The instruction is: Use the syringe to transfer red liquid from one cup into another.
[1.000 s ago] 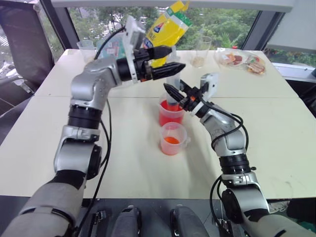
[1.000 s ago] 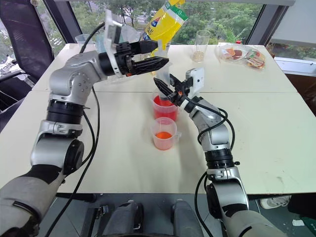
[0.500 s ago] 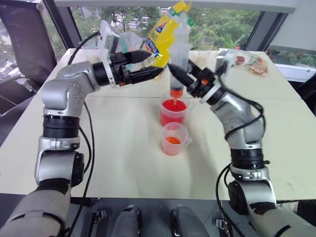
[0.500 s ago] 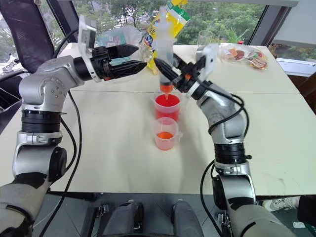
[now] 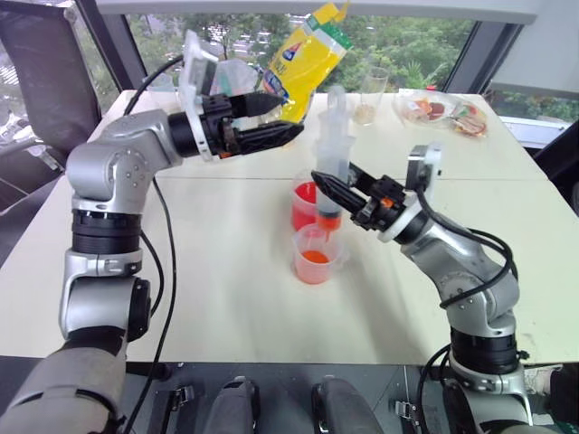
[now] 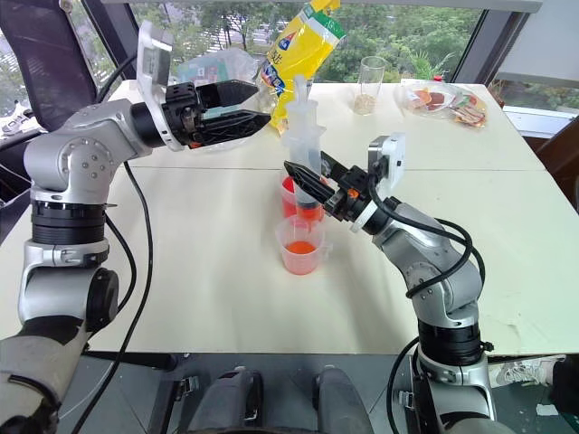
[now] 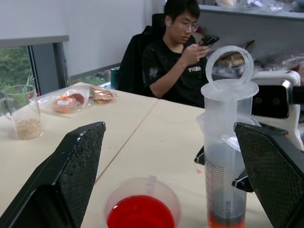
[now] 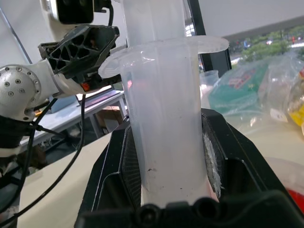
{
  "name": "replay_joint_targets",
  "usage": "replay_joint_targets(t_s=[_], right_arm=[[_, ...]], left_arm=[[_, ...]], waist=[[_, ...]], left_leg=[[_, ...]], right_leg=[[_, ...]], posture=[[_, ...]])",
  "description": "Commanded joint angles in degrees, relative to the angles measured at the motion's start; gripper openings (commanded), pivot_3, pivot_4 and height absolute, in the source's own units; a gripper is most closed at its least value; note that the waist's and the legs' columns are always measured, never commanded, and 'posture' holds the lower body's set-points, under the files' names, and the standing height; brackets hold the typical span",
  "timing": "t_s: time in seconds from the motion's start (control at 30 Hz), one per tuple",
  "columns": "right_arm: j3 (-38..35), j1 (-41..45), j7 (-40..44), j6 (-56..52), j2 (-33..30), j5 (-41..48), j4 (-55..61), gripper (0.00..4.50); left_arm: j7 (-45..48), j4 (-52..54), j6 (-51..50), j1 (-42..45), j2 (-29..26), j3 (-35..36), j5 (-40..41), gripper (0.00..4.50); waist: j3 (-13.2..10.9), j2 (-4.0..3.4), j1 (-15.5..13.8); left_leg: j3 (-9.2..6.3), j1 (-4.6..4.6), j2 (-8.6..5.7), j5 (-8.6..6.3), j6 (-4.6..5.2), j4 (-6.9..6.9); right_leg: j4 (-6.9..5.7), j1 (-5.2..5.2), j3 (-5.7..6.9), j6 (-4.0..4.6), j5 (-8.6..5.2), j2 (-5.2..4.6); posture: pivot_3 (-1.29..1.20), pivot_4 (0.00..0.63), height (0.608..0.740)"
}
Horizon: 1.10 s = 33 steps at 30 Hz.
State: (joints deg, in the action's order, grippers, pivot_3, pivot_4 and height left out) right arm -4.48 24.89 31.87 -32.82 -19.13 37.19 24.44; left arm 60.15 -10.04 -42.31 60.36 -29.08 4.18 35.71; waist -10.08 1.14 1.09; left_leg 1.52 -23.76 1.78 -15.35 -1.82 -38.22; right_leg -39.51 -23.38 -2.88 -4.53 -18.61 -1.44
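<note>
Holding the syringe [image 5: 329, 154] upright by its barrel, the right gripper [image 5: 336, 196] is clamped tight on it, orange-red tip hanging just above the smaller cup [image 5: 316, 254], which sits nearest on the table [image 5: 226, 271]. That cup has only a shallow layer of the red liquid [image 5: 314, 257] at the bottom. Judging by position, the draw looks done and the discharge is what's left: tip needs to go into the smaller cup and the plunger pushed down. Plunger ring stands high above the barrel flange, and the barrel reads mostly clear with colour only at the tip, so how much got drawn is hard to tell. Just behind, touching or nearly touching the smaller cup, the larger cup [image 5: 306, 204] holds a deep fill of red. Left gripper [image 5: 271, 120] hangs above and behind the cups, jaws spread wide, holding nothing, well placed to take the plunger. Farther back: a yellow bag [image 5: 305, 56], a clear cup with beige contents [image 5: 367, 95], a packet of snacks [image 5: 441, 110]. A person [image 7: 180, 57] sits beyond the table in the left wrist view.
</note>
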Motion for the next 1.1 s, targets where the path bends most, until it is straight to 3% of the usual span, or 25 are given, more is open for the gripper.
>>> replay_joint_targets(t_s=[0.03,0.6,0.63,0.67,0.9,1.1], right_arm=[[0.85,-0.54,0.21,1.88,-0.23,-0.52,2.31,1.39],[3.11,-1.68,0.42,2.39,-0.92,-1.15,3.67,1.39],[3.15,-1.65,0.41,2.39,-0.92,-1.16,3.74,1.39],[3.18,-1.58,0.38,2.38,-0.9,-1.18,3.78,1.39],[3.33,-1.49,0.32,2.28,-0.92,-1.27,4.18,1.39],[3.06,-0.92,0.23,2.43,-0.98,-1.18,4.04,1.39]], left_arm=[[0.42,1.49,0.36,1.64,0.91,0.27,1.23,4.46],[2.42,-3.53,3.83,3.79,6.71,-2.49,-0.49,4.46],[2.69,-3.39,3.87,3.66,7.06,-2.87,-0.51,3.91],[2.99,-3.29,3.82,3.57,7.42,-3.2,-0.44,3.65],[4.46,-2.34,2.86,3.21,8.87,-3.95,0.18,0.04],[5.28,-1.79,3.12,2.75,8.82,-4.95,-0.24,0.04]], waist=[[0.0,0.0,-0.11],[0.0,0.0,-0.14],[0.0,0.0,-0.14],[0.0,0.0,-0.15],[0.0,0.0,-0.02],[0.0,0.0,-0.12]], left_leg=[[0.01,0.0,-0.01,0.0,0.0,-0.01],[0.0,-0.01,-0.01,0.0,0.0,-0.02],[0.01,0.0,-0.02,0.0,0.0,-0.02],[0.01,-0.01,-0.02,0.0,0.0,-0.02],[0.01,0.0,-0.01,0.0,0.0,-0.02],[0.01,0.0,-0.01,0.0,0.0,-0.02]], right_leg=[[0.01,0.01,0.0,0.0,0.0,0.0],[0.02,0.02,0.02,0.0,0.0,0.01],[0.02,0.02,0.02,0.0,0.0,0.02],[0.03,0.02,0.02,0.0,0.0,0.02],[0.02,0.02,0.02,0.0,0.0,0.03],[0.02,0.02,0.02,0.0,0.0,0.04]], posture=[[0.0,0.15,0.74],[0.0,0.15,0.74],[0.0,0.15,0.74],[0.0,0.15,0.74],[0.0,0.15,0.74],[0.0,0.15,0.74]])
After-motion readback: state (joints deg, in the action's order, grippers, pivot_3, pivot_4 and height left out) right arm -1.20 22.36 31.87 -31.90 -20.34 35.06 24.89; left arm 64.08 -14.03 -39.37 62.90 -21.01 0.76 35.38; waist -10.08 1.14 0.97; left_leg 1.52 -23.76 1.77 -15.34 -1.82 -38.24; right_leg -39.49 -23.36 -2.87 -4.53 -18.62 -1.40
